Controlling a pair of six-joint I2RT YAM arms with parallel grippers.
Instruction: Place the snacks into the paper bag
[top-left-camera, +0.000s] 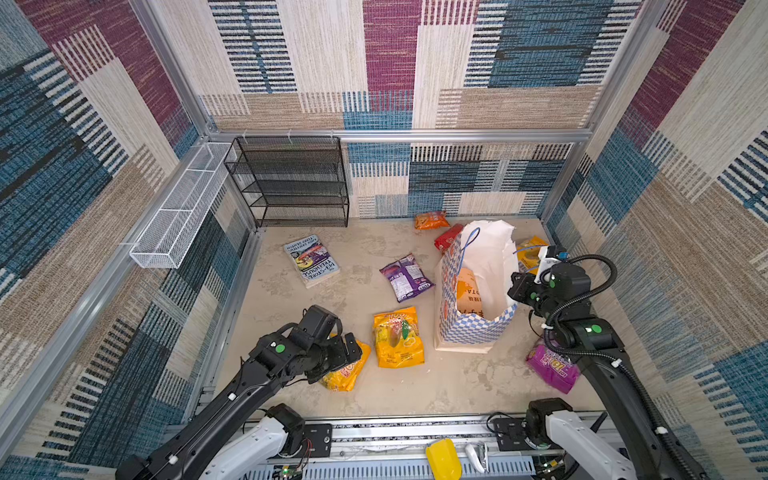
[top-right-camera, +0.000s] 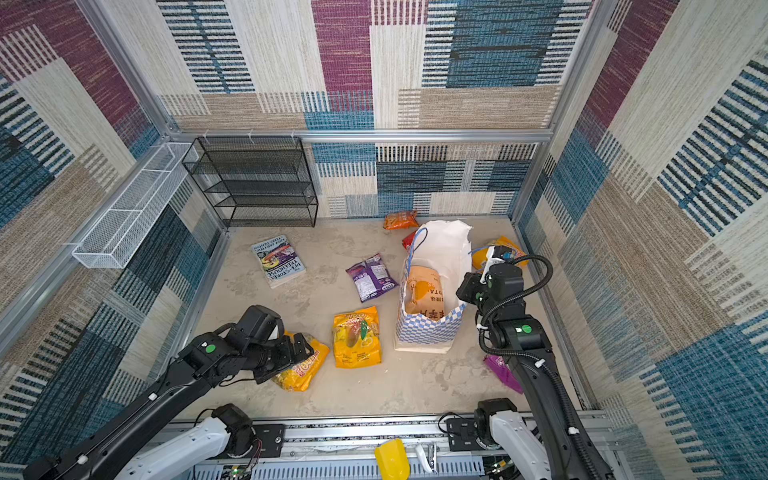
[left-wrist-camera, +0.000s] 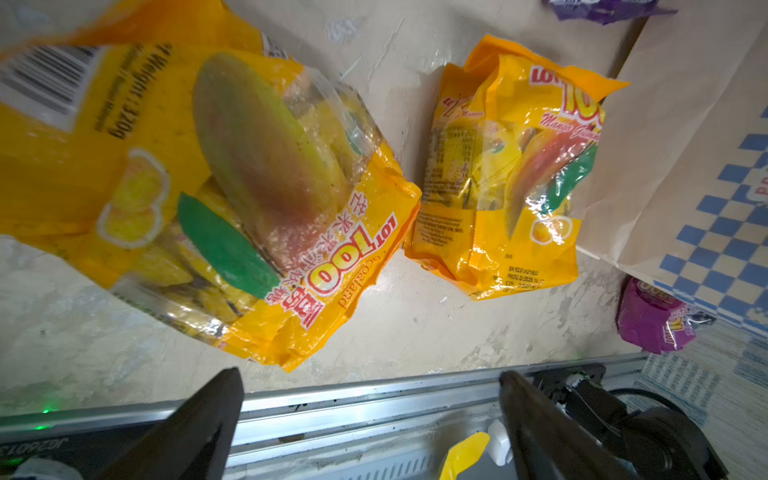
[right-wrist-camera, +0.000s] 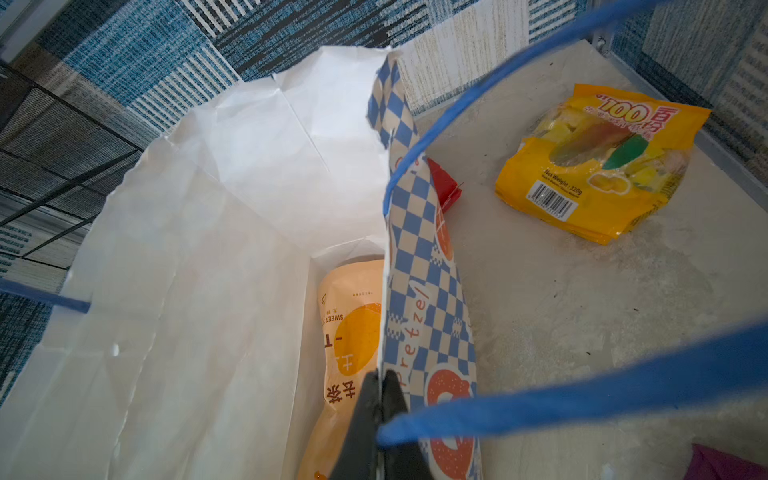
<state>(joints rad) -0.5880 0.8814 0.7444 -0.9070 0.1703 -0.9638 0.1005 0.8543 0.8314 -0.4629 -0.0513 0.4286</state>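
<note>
R claw (right-wrist-camera: 380, 384) pinches blue-checked paper bag (right-wrist-camera: 419, 299) (pale-orange pkt (right-wrist-camera: 353, 332) inside).

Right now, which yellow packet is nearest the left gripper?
The front yellow packet, partly hidden by the left gripper; the middle yellow packet and far yellow packet lie by the paper bag.

1 paper bag (top-left-camera: 473, 328): blue-and-white check, orange circles, white inside.
1 pale orange packet (top-left-camera: 469, 291).
3 yellow packets (top-left-camera: 398, 337) (top-left-camera: 347, 376) (top-left-camera: 528, 259): green leaf, red lettering.
1 purple packet (top-left-camera: 406, 277).
1 magenta packet (top-left-camera: 552, 370).
1 red packet (top-left-camera: 446, 237).
1 orange packet (top-left-camera: 431, 219).
1 book (top-left-camera: 311, 259): blue-grey.
1 rack (top-left-camera: 291, 183): black mesh.
1 bench (top-left-camera: 415, 390): mottled beige.
</note>
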